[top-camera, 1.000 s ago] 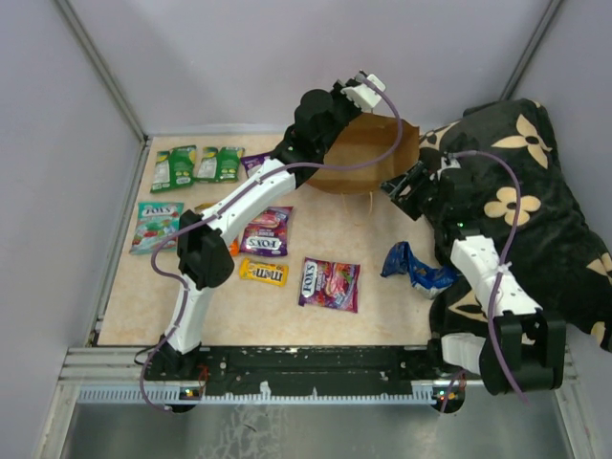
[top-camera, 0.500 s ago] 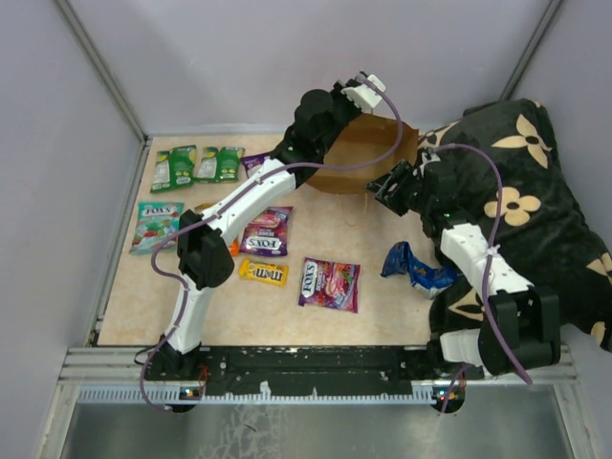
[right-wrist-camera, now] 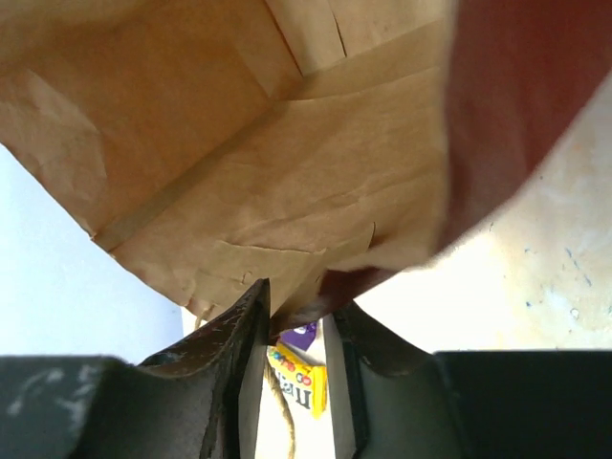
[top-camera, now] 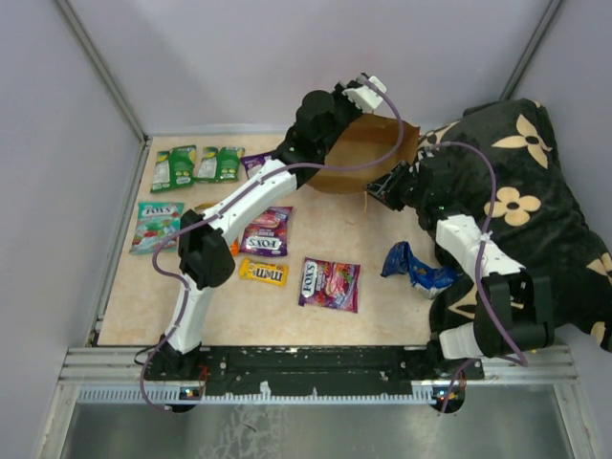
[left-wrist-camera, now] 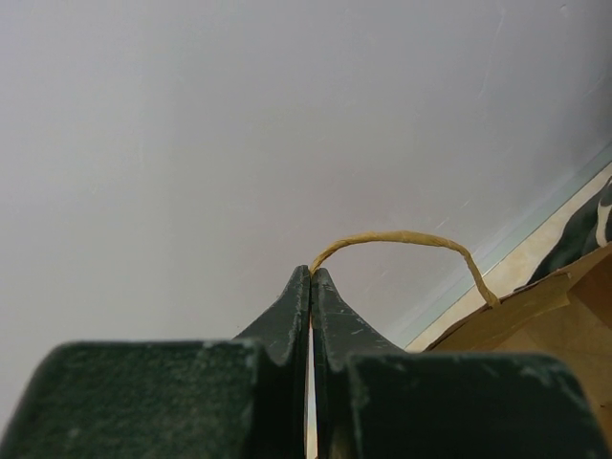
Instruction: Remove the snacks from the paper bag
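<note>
The right gripper (top-camera: 384, 189) has moved slightly left at the near right edge of the paper bag (top-camera: 359, 153), and its jaws have narrowed. In the right wrist view the fingers (right-wrist-camera: 251, 316) stand on either side of a folded bit of the bag's brown-and-red edge, with a gap left between them; I cannot tell whether they grip it yet. The left gripper (left-wrist-camera: 312, 273) is pressed together on the string handle (left-wrist-camera: 402, 236), holding the bag's far side up. The bag thus lies just left and far of the right gripper, which is the nearer free tool. No packet shows inside. The m&m's packet (top-camera: 263, 272), Fox's packets (top-camera: 330, 283), green packets (top-camera: 196, 164) and blue chip bag (top-camera: 411, 266) lie on the table.
</note>
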You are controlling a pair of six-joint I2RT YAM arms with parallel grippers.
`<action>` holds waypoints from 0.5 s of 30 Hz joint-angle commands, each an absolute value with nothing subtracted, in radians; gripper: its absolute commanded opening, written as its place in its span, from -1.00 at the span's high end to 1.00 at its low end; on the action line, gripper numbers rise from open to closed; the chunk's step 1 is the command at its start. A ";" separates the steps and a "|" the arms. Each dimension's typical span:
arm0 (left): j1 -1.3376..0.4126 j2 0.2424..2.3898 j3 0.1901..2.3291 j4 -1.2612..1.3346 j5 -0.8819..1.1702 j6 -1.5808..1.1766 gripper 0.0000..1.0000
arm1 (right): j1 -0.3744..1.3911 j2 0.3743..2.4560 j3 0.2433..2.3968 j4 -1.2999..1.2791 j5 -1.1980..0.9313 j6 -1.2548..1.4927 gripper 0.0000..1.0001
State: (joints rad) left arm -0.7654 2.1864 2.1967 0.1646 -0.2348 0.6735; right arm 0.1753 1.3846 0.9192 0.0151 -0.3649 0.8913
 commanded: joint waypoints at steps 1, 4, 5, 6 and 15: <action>-0.774 2.201 2.222 0.196 -0.236 0.679 0.95 | 0.187 1.381 0.970 0.056 -0.364 0.926 0.44; -0.775 2.202 2.219 0.199 -0.239 0.678 0.91 | 0.187 1.368 0.965 0.057 -0.358 0.944 0.45; -0.774 2.201 2.219 0.199 -0.239 0.678 0.86 | 0.187 1.363 0.960 0.068 -0.357 0.958 0.48; -0.775 2.201 2.220 0.197 -0.239 0.679 0.76 | 0.187 1.358 0.955 0.073 -0.357 0.967 0.52; -0.767 2.122 2.247 0.050 -0.228 0.592 -1.00 | 0.185 1.371 0.978 0.114 -0.369 1.043 0.71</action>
State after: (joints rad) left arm -0.7700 2.1857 2.2135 0.1230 -0.2409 0.6487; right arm 0.1768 1.3853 0.9192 0.0410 -0.3592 1.0004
